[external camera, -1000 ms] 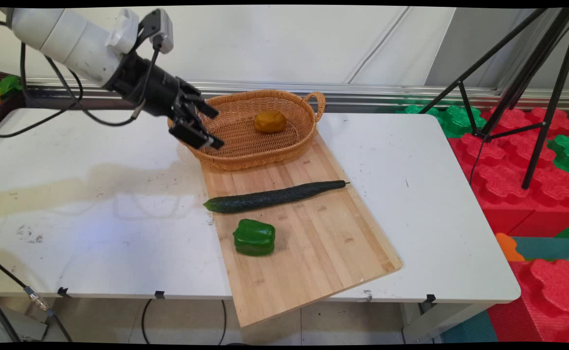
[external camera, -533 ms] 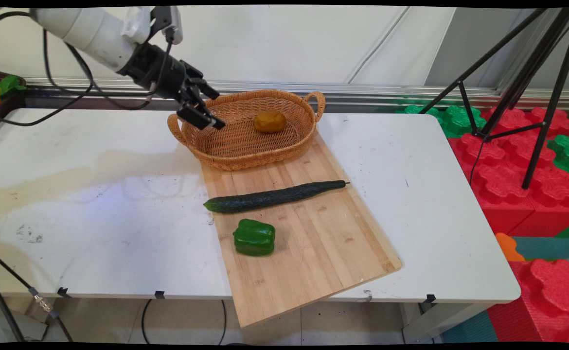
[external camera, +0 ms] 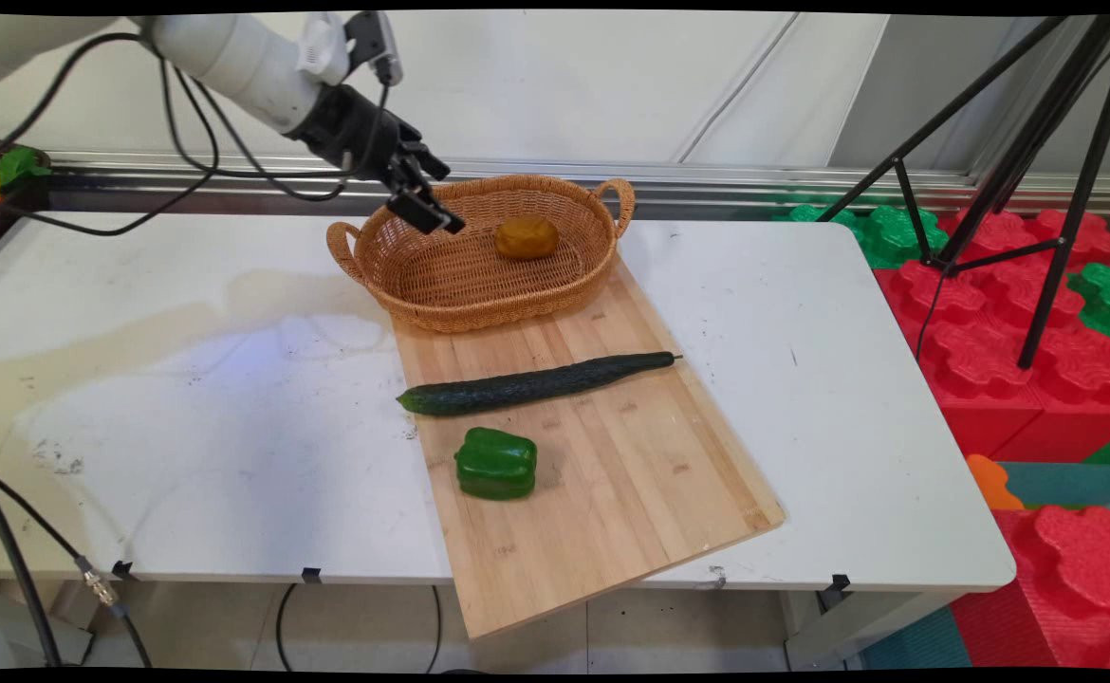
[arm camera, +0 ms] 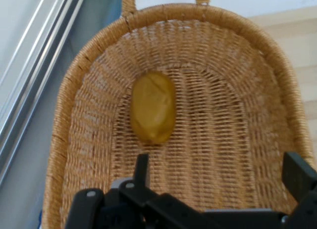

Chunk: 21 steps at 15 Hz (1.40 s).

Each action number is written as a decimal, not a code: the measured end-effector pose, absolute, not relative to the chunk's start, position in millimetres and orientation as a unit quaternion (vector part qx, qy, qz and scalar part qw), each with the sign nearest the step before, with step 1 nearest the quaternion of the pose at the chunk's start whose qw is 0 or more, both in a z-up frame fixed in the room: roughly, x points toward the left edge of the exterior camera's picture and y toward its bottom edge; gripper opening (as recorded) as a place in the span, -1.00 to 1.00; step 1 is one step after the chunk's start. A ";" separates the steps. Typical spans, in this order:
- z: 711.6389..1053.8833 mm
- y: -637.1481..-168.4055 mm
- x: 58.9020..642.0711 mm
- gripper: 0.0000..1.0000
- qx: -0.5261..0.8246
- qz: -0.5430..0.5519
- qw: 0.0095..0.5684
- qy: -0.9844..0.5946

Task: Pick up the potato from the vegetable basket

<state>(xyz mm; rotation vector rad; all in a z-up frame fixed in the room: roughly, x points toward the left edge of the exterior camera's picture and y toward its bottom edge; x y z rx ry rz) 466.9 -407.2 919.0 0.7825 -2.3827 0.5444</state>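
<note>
My gripper (external camera: 446, 199) hangs open over the left part of a woven basket (external camera: 479, 318), pointing down and to the right into it, with nothing between its fingers. A yellow-brown potato (external camera: 526, 237) lies inside the basket, a short way right of the fingertips. In the hand view the potato (arm camera: 153, 108) lies on the basket floor just beyond my open gripper (arm camera: 220, 172), nearer the left finger (arm camera: 142, 164). The basket's rim (arm camera: 64, 140) curves around both sides.
The basket stands on the far end of a wooden board (external camera: 631, 474) that juts over the white table's (external camera: 185, 427) front edge. A long cucumber (external camera: 536, 382) and a green pepper (external camera: 496, 463) lie on the board. A black tripod (external camera: 1039, 190) and red and green foam blocks (external camera: 1010, 379) stand at the right.
The gripper has moved to the right and slightly down, from the basket's left handle to above the basket's inside, closer to the potato. Nothing on the table has shifted.
</note>
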 end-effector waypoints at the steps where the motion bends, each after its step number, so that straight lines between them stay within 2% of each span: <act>1: 914.6 -416.8 465.0 1.00 0.295 0.204 0.283 -0.890; 10: 871.8 -483.9 443.5 1.00 0.314 0.186 0.278 -0.888; 21: 828.9 -521.2 431.7 1.00 0.328 0.162 0.267 -0.892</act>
